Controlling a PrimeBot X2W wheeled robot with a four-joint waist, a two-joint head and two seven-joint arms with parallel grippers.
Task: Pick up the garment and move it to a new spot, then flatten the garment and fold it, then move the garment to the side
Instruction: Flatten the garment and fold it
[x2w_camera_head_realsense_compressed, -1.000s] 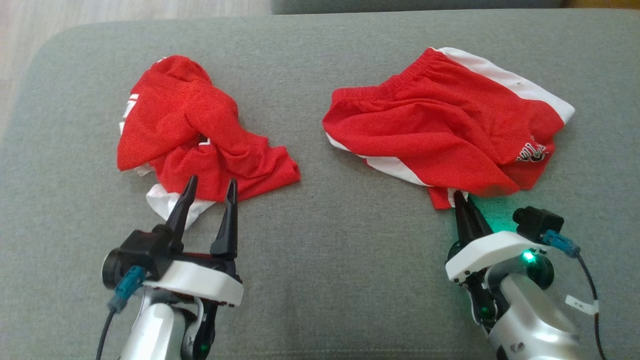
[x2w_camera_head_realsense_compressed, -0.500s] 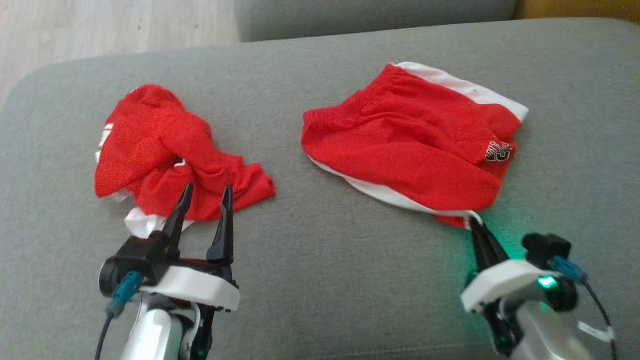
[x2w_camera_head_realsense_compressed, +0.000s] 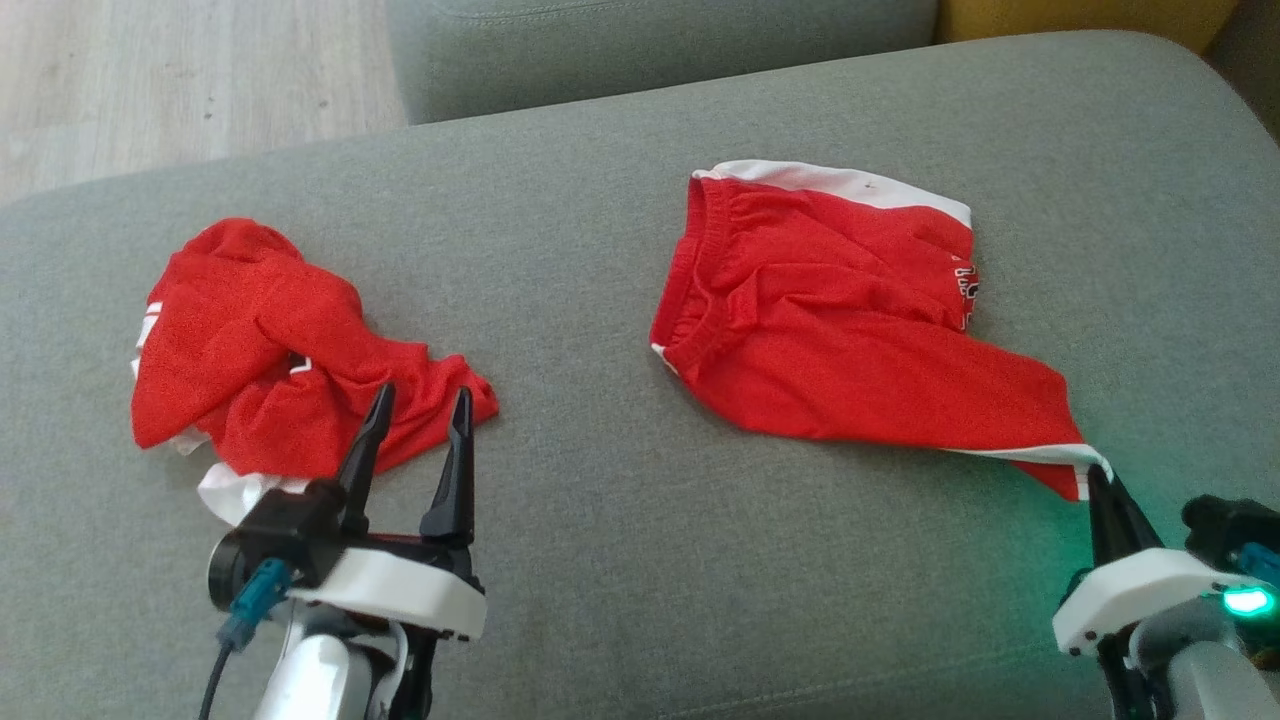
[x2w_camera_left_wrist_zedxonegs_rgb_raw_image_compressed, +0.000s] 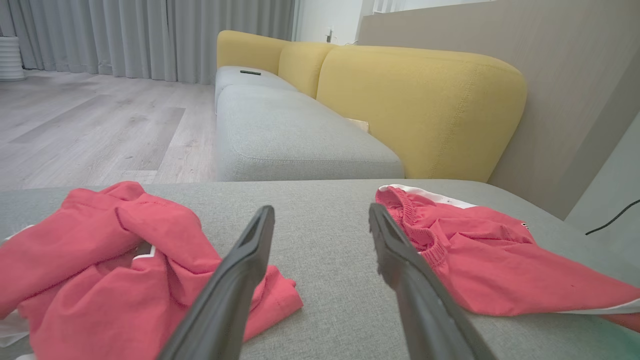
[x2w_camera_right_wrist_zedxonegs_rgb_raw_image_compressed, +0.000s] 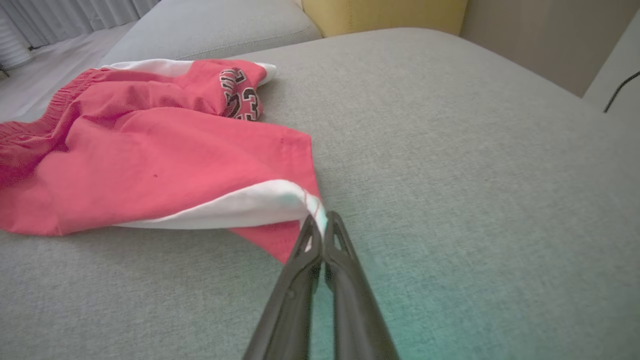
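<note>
A red garment with white side stripes, a pair of shorts (x2w_camera_head_realsense_compressed: 830, 320), lies on the grey sofa seat (x2w_camera_head_realsense_compressed: 600, 560) at the right. My right gripper (x2w_camera_head_realsense_compressed: 1097, 475) is shut on its white-edged near corner, which is stretched toward me. The right wrist view shows the same pinch: fingertips closed on the white hem of the shorts (x2w_camera_right_wrist_zedxonegs_rgb_raw_image_compressed: 150, 160), my right gripper (x2w_camera_right_wrist_zedxonegs_rgb_raw_image_compressed: 320, 222) just above the cushion. My left gripper (x2w_camera_head_realsense_compressed: 417, 402) stands open at the near edge of a second crumpled red garment (x2w_camera_head_realsense_compressed: 270, 350), holding nothing. In the left wrist view my left gripper (x2w_camera_left_wrist_zedxonegs_rgb_raw_image_compressed: 320, 215) is open over bare cushion.
A second grey seat cushion (x2w_camera_head_realsense_compressed: 620, 45) and wooden floor (x2w_camera_head_realsense_compressed: 150, 70) lie beyond the far edge. A yellow sofa back (x2w_camera_left_wrist_zedxonegs_rgb_raw_image_compressed: 420, 100) rises at the far right. Bare cushion stretches between the two garments and along the near side.
My right gripper closed on the shorts' corner and pulled it right and toward me, stretching the shorts. The head camera also turned, shifting the whole picture. The left gripper stayed open.
</note>
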